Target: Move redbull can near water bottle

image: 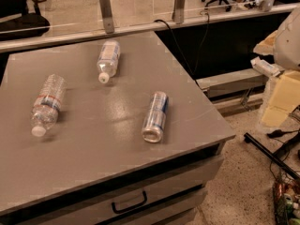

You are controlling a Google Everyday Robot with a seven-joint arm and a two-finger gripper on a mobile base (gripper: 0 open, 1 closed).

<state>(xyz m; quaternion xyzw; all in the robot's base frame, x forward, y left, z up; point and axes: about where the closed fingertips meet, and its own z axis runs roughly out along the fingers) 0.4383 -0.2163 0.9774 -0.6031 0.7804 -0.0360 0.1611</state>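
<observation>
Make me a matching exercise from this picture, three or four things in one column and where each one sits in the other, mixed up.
1 redbull can
2 water bottle
3 shorter bottle
4 gripper

A far right, off the table
B lying on the left of the table
C lying at the back of the table
D lying right of centre, near the front edge

Pairs: 1-D, 2-B, 3-C, 4-A

My arm (288, 32) comes in at the far right edge of the view, a pale rounded bulk up high (most of it is cut off by the frame). Below it hangs my gripper (280, 100), a cream-coloured block pointing downward, off to the right side.
</observation>
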